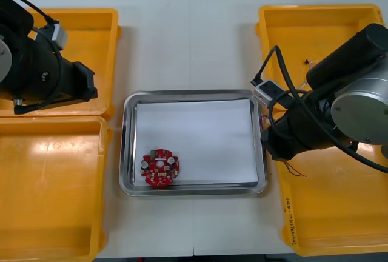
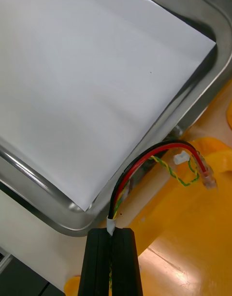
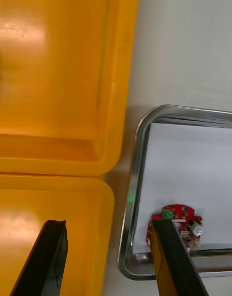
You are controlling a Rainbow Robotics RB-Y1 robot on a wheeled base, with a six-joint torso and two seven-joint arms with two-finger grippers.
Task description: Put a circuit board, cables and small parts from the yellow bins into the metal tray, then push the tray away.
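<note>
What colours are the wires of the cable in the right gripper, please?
The cable is black, red and twisted yellow-green; right wrist view shows best.
</note>
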